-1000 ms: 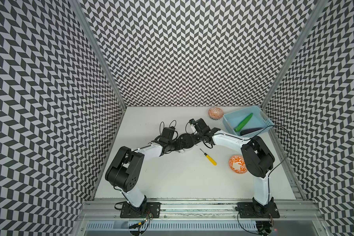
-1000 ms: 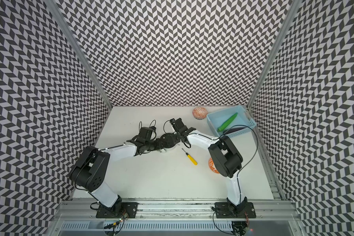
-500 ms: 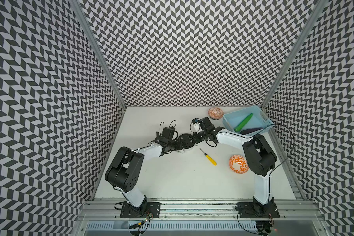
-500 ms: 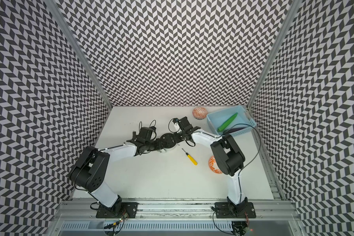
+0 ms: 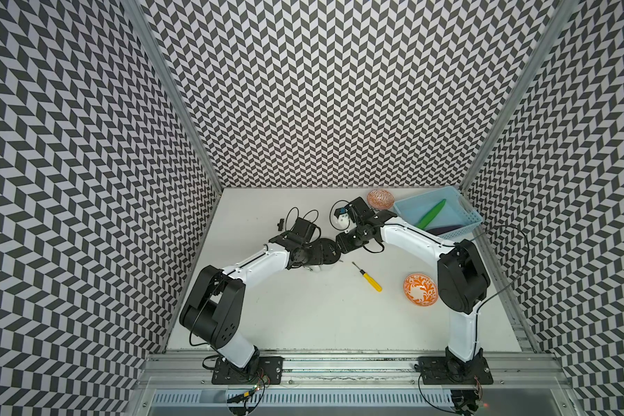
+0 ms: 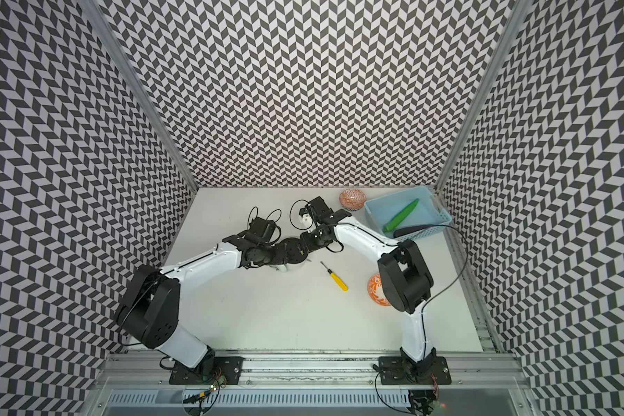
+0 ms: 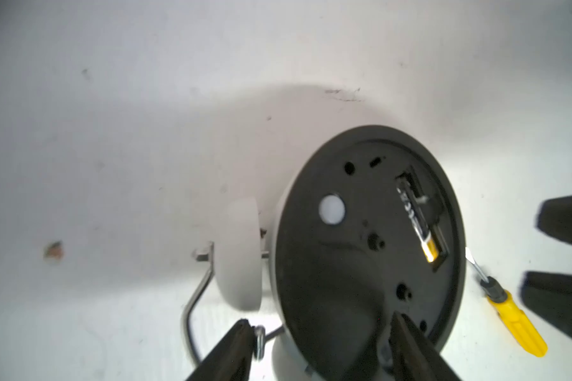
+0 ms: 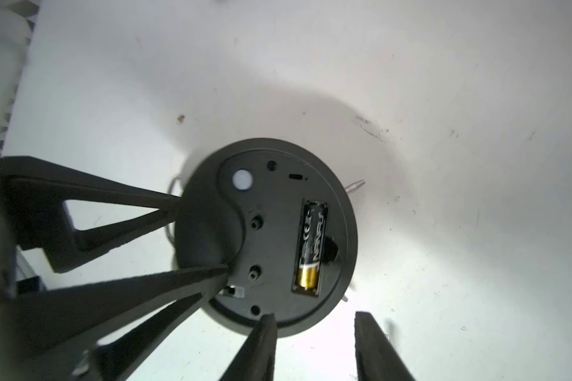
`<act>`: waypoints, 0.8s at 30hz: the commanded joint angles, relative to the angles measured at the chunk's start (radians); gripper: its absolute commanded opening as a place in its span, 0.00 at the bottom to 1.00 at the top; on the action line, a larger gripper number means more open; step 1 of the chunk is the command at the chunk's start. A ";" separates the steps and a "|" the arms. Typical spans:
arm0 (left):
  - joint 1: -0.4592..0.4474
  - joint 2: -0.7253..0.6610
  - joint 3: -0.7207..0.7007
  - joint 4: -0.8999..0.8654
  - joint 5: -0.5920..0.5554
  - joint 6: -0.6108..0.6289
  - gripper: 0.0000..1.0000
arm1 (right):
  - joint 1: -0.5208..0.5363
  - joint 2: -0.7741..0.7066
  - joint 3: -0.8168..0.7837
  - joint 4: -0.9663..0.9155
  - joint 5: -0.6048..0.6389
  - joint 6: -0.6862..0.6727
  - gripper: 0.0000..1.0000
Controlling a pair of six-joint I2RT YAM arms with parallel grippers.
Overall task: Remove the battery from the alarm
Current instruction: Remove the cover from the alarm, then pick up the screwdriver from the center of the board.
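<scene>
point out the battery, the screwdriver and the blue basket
battery (image 8: 311, 245): right wrist view, on the middle of its dark printed body
screwdriver (image 5: 370, 281): in a top view, on its yellow handle
blue basket (image 5: 462, 230): in a top view, on its latticed near wall

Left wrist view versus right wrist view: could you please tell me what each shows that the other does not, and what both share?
Only the left wrist view shows the yellow-handled screwdriver on the table and a white bell. Only the right wrist view shows a strip of patterned wall and a pointed metal leg of the alarm. Both show the alarm's black back, the battery lying in its open compartment, the left gripper and the right gripper.
</scene>
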 commanded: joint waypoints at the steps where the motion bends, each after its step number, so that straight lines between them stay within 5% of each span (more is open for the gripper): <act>1: 0.003 -0.114 0.053 -0.121 -0.052 -0.006 0.73 | -0.007 -0.109 0.028 -0.038 -0.009 0.006 0.49; 5: 0.031 -0.190 0.063 -0.143 0.025 -0.011 0.85 | -0.052 -0.208 -0.024 -0.049 0.022 0.016 0.52; 12: 0.128 -0.352 -0.066 -0.106 0.096 -0.035 0.99 | -0.092 -0.330 -0.410 -0.043 0.225 -0.007 0.58; 16: 0.228 -0.429 -0.154 -0.059 0.199 -0.058 1.00 | -0.092 -0.335 -0.538 0.049 0.189 0.001 0.68; 24: 0.256 -0.447 -0.197 -0.004 0.296 -0.075 0.99 | -0.029 -0.218 -0.607 0.153 0.194 -0.001 0.65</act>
